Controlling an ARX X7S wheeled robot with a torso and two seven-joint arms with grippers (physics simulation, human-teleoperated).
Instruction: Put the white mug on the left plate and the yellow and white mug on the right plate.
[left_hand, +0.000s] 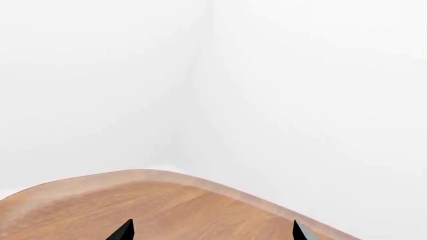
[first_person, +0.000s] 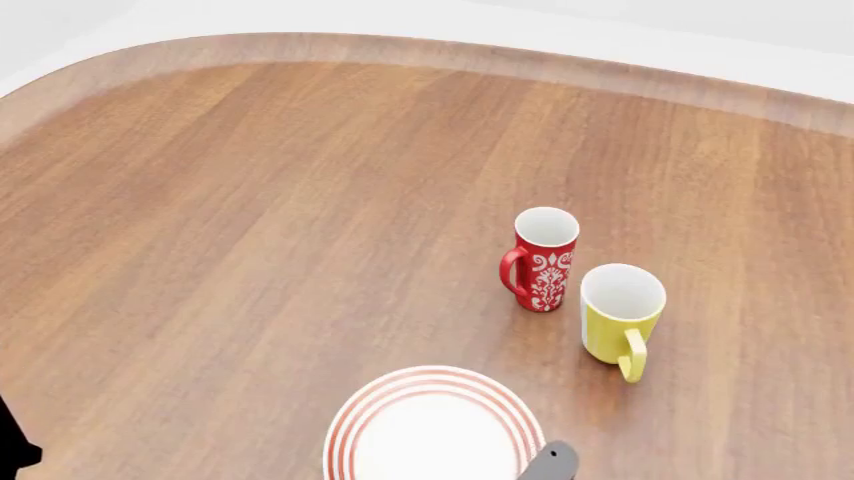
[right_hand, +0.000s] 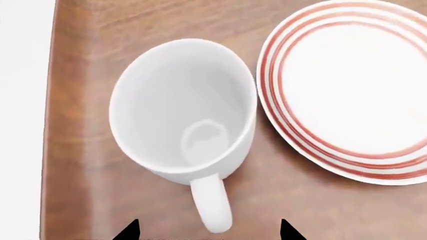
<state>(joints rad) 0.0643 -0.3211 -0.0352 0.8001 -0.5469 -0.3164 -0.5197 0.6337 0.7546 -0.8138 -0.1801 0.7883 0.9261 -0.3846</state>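
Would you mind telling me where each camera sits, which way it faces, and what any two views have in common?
Head view: on the robot's head, looking forward and down at the table, red mug, yellow and white mug, a plate; a grey arm part at the bottom edge.
Left wrist view: near the left gripper, facing the table's edge and white walls; fingertips apart.
Right wrist view: near the right gripper, above the white mug; fingertips apart.
All views share the table.
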